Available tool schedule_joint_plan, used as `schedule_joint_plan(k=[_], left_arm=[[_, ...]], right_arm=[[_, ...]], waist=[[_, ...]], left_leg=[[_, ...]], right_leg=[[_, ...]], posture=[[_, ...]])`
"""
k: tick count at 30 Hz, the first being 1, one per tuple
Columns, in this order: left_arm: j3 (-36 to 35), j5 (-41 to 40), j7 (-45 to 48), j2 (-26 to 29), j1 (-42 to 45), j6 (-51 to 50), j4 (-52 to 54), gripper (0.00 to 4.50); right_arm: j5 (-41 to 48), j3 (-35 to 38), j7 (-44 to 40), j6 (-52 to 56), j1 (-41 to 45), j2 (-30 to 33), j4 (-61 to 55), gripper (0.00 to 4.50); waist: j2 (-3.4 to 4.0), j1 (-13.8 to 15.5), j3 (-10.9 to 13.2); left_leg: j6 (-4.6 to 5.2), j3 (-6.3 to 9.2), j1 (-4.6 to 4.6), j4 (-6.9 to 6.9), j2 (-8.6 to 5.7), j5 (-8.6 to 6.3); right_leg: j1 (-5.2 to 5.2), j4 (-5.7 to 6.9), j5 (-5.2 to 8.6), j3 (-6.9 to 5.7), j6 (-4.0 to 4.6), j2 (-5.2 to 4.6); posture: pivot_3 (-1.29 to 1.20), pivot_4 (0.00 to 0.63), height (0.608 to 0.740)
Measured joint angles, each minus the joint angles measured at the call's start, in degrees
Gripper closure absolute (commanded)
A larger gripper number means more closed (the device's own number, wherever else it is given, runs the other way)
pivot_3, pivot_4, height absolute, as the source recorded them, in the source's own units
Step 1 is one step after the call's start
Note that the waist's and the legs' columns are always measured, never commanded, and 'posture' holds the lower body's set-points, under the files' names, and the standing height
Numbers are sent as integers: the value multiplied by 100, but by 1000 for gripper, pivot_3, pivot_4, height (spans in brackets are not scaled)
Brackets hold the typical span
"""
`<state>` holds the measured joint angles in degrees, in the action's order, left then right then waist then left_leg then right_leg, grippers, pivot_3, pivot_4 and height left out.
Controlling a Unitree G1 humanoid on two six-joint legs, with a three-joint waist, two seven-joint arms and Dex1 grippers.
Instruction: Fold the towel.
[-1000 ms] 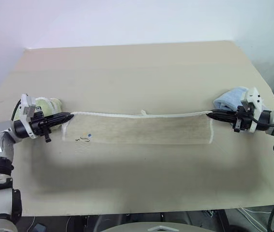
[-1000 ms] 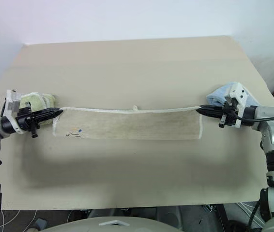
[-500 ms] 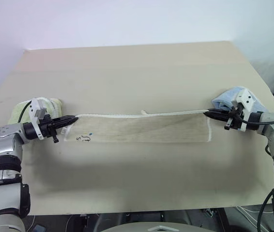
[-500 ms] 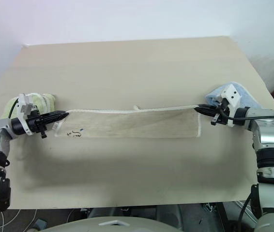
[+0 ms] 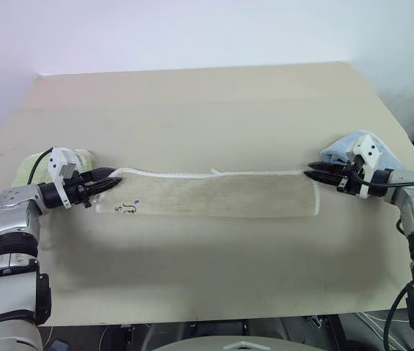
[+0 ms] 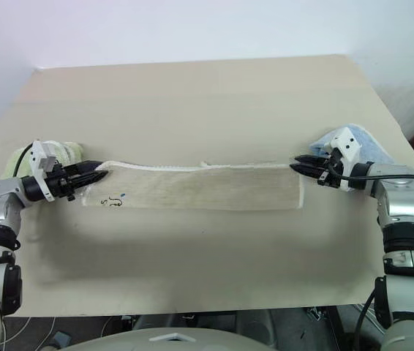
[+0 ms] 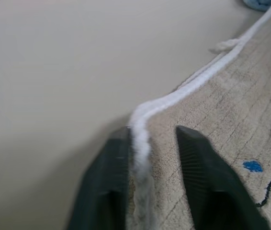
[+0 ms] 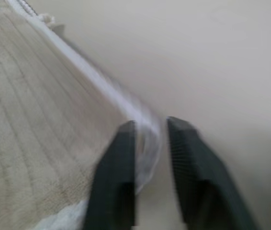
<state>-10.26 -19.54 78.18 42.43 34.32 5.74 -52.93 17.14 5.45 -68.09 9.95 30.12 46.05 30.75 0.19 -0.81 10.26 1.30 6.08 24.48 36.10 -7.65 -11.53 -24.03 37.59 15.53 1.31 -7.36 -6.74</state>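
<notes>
- Beige wooden table [image 5: 207, 110], its near corners out of view, carries everything here.
- Tan terry towel with white corded edging [image 5: 214, 199] lies folded into 1 long narrow band across the table's middle, stretched between the 2 grippers; a small white loop [image 5: 216, 172] stands at the middle of its far edge, and a small dark printed logo [image 5: 126, 209] with a blue dot sits near its left end.
- Light-blue crumpled cloth [image 5: 353, 145] sits behind the right arm, partly hidden by it.
- Light-green crumpled cloth [image 5: 31, 167] lies behind the left arm, mostly covered.
- Left gripper [image 7: 152, 136] has its 2 black fingers parted, with the towel's corded corner lying loose between them.
- Right gripper [image 8: 150, 128] also has its fingers apart around the opposite corner; motion blur makes it hard to tell whether the cord touches either finger.
</notes>
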Motion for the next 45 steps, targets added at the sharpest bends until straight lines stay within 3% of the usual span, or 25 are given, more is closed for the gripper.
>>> schedule_joint_plan(k=[5,7,8,16,26,39,45], left_arm=[[-17,41,-48,6,105,110,-101,64],[-63,35,-32,42,199,127,-101,0],[-115,30,-62,68,236,163,-100,0],[-494,-363,373,237,13,129,709,0],[-579,-949,1331,-114,-1106,675,2286,0],[-200,-1223,1413,-186,-1419,815,2536,0],[-204,-1324,1413,-179,-1607,823,2732,0]], right_arm=[[64,96,-9,213,-67,22,-96,794],[153,220,-8,285,-99,56,-234,124],[187,283,15,335,-115,88,-305,31],[697,968,312,1192,-754,289,-1279,31],[2088,2009,1347,3817,-1603,211,-2645,31],[4091,3827,3660,6056,-2652,-862,-4364,31],[4894,3992,4727,6389,-2775,-1397,-4601,31]], waist=[[0,1,0],[0,1,0],[0,1,0],[-1,3,-1],[0,30,-1],[-2,21,-3],[-3,18,-4]], left_leg=[[0,0,0,1,0,0],[0,0,0,1,0,0],[0,0,0,1,0,0],[0,1,1,-3,1,0],[-6,2,0,2,5,-4],[2,5,-2,-8,7,-1],[2,5,-4,-8,10,-1]], right_leg=[[0,0,0,0,0,0],[0,1,0,-1,0,0],[0,1,0,0,0,0],[2,2,0,0,0,-3],[14,-8,0,6,5,-5],[40,-32,0,4,5,-4],[46,-43,2,4,10,-3]], posture=[[0,150,728],[0,150,728],[0,150,728],[0,150,728],[0,150,728],[0,150,728],[0,150,728]])
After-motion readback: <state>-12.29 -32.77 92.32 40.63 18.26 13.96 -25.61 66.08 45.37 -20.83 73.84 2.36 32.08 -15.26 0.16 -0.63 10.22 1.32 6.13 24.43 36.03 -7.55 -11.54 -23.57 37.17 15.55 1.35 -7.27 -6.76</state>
